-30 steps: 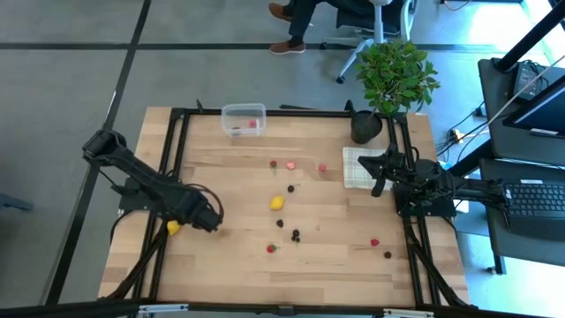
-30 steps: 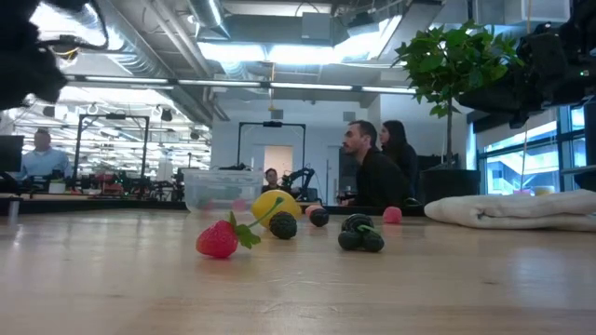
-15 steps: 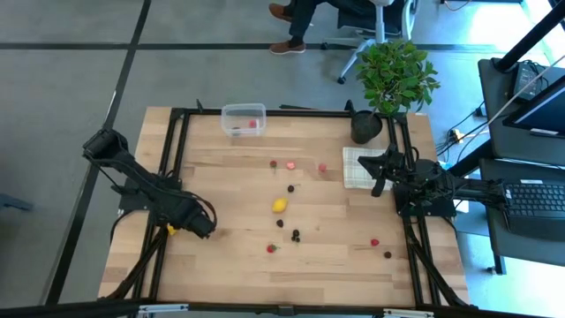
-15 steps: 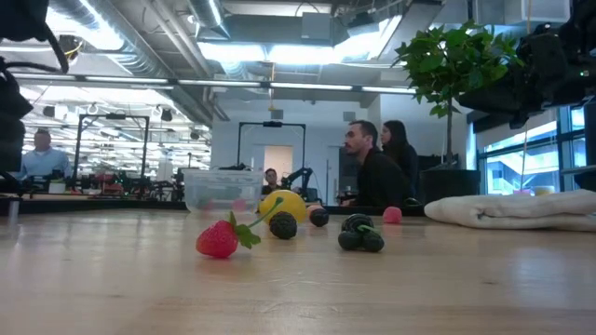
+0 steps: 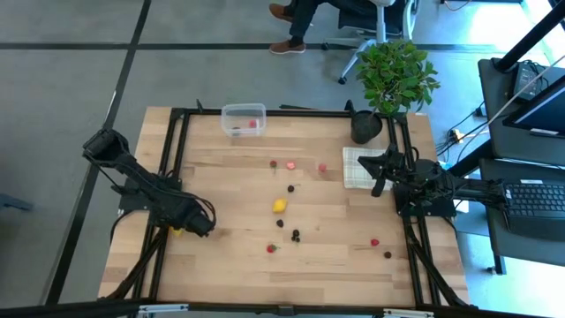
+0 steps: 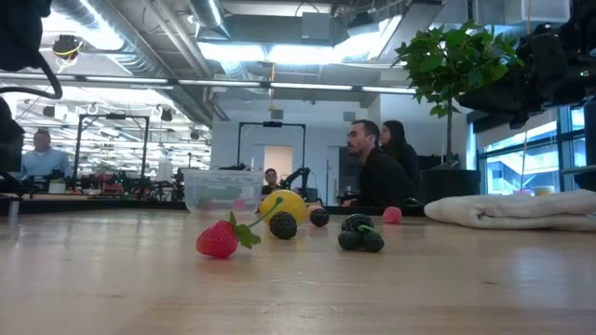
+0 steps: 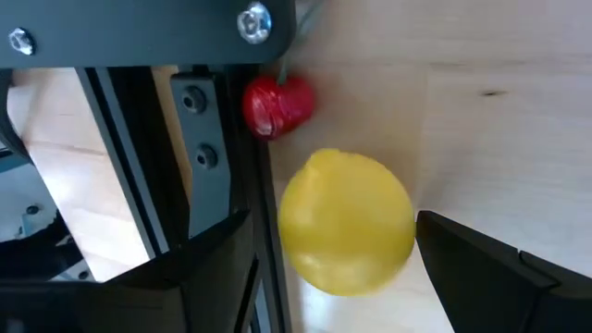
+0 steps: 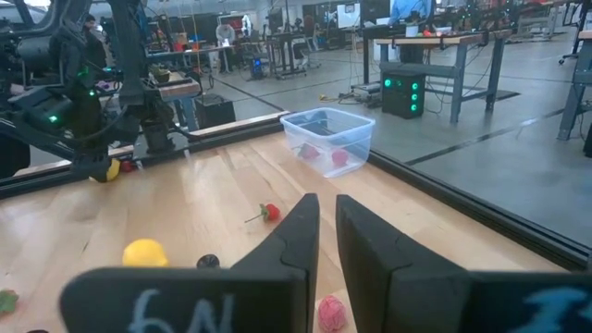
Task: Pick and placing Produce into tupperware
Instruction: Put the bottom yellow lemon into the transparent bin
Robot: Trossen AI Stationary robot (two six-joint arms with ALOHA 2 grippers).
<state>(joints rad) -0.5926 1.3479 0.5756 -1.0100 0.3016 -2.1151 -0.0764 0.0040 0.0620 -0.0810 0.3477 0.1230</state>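
The clear tupperware [image 5: 244, 120] stands near the table's far edge with red berries inside. It also shows in the right wrist view [image 8: 329, 139]. My left gripper [image 5: 190, 226] is open at the table's left near side, pointing down over a yellow lemon [image 7: 345, 222]. One finger stands on each side of the lemon. A red berry [image 7: 277, 104] lies just past it by the black rail. More produce lies mid-table: a lemon [image 5: 279, 205], dark berries [image 5: 295, 235] and red berries [image 5: 374, 241]. My right gripper [image 8: 326, 240] waits shut over the white cloth [image 5: 356, 166]. My left gripper straddles the yellow lemon from above. One fingertip [image 7: 444, 240] stands right at the lemon's side, and I cannot tell whether it touches. The lemon lies on the table.
A black frame rail [image 7: 185, 120] runs close beside the lemon and the left gripper. A black plant pot [image 5: 365, 126] with a leafy plant stands at the far right corner, next to the cloth. People sit beyond the far edge. Bare wood lies along the near edge.
My left gripper has moved toward the table's left edge and a little nearer, and now stands over the yellow lemon, hiding most of it in the high view. The lemon and the other fruit have stayed put, except the mid-table lemon, which has shifted a little to the right.
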